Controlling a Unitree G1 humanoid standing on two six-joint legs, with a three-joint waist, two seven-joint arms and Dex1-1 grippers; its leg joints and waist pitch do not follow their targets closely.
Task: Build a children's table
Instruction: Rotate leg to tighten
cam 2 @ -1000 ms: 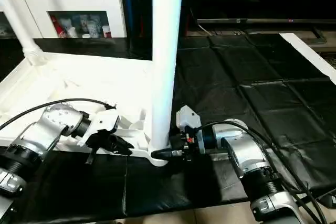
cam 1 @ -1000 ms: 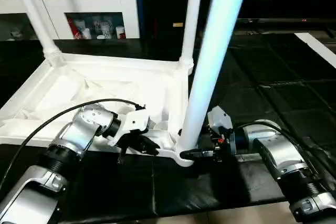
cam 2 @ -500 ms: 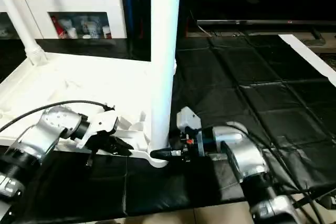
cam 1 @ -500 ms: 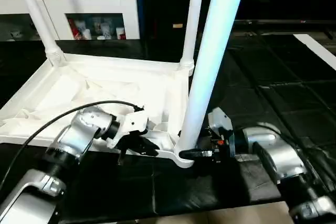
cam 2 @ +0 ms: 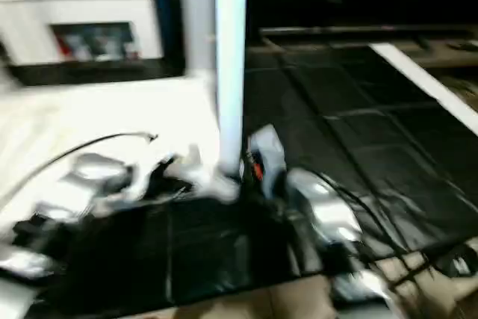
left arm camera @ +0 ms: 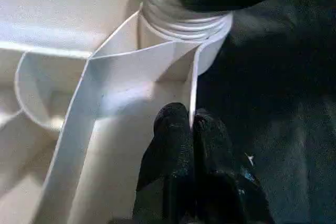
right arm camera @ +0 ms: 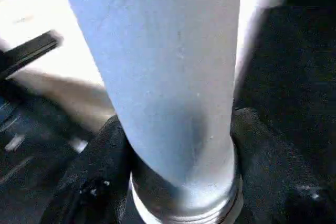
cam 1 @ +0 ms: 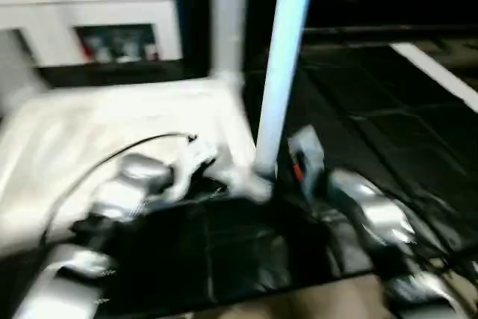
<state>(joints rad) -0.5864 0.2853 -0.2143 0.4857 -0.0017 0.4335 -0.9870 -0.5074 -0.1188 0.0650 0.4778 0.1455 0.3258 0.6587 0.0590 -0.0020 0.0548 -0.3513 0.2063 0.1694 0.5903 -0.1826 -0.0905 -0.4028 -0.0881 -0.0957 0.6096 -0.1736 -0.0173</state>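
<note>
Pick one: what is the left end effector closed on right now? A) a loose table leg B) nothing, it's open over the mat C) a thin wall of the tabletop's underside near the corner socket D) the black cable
C: in the left wrist view the left end effector has its two black fingers pressed together on a thin upright wall of the tabletop, just short of the round corner socket.

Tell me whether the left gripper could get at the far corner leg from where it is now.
Probably not without letting go: the left gripper is pinched on the tabletop's rim at the near corner, and the far leg stands across the tabletop. Nothing seems to block the way, but the reach looks long.
</note>
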